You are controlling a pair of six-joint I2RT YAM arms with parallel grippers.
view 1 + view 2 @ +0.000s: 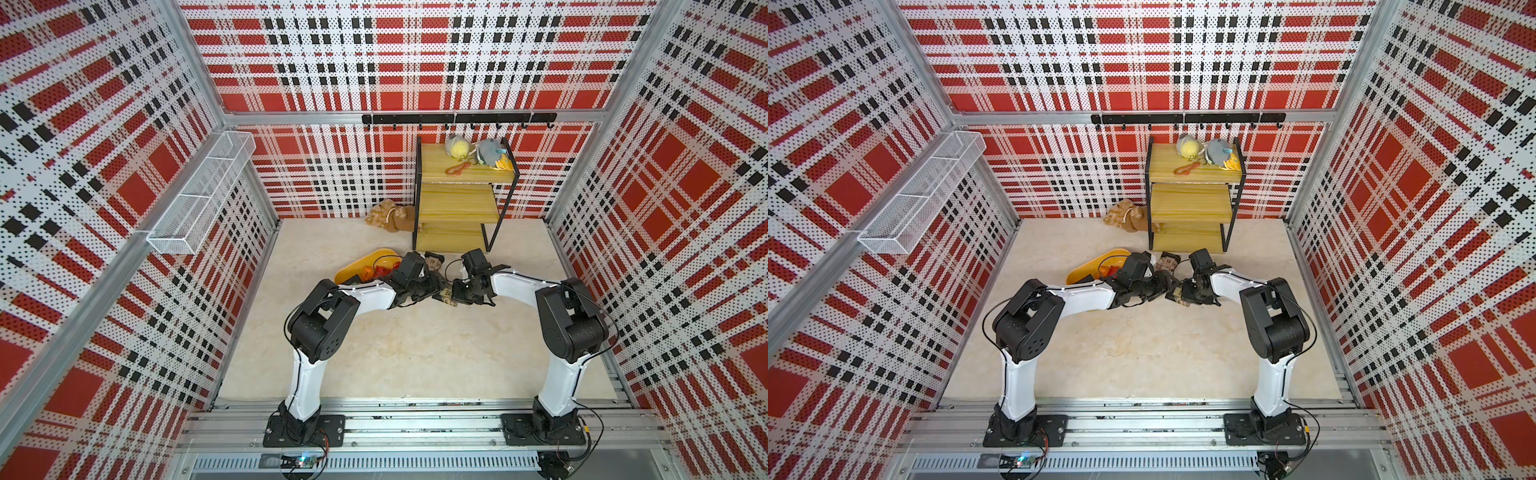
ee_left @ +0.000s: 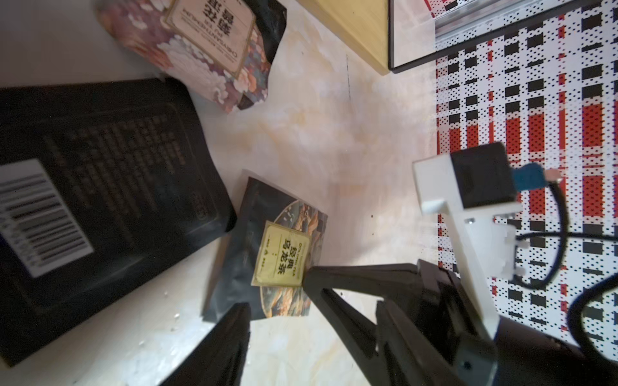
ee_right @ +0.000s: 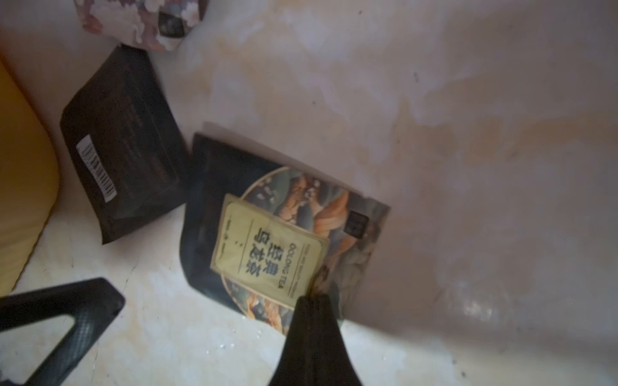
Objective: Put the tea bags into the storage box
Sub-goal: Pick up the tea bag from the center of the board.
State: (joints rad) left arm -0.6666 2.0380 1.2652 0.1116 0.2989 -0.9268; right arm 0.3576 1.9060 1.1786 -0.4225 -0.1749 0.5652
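My right gripper (image 3: 314,295) is shut on the edge of a black tea bag with a yellow label (image 3: 284,240), which lies mid-table and tilts up at the held side. My left gripper (image 2: 301,320) is open right beside it, with nothing between its fingers. In both top views the two grippers meet tip to tip over this sachet (image 1: 444,297). A black tea bag with a barcode (image 2: 100,200) and a floral one (image 2: 207,50) lie close by. The yellow storage box (image 1: 365,262) stands behind the left arm and holds red and orange sachets (image 1: 374,272).
A wooden tiered shelf (image 1: 457,199) stands at the back with plush toys (image 1: 478,151) on top. A tan plush toy (image 1: 390,218) lies at its left foot. A white wire mesh basket (image 1: 199,195) hangs on the left wall, and a hook rail (image 1: 457,118) on the back wall.
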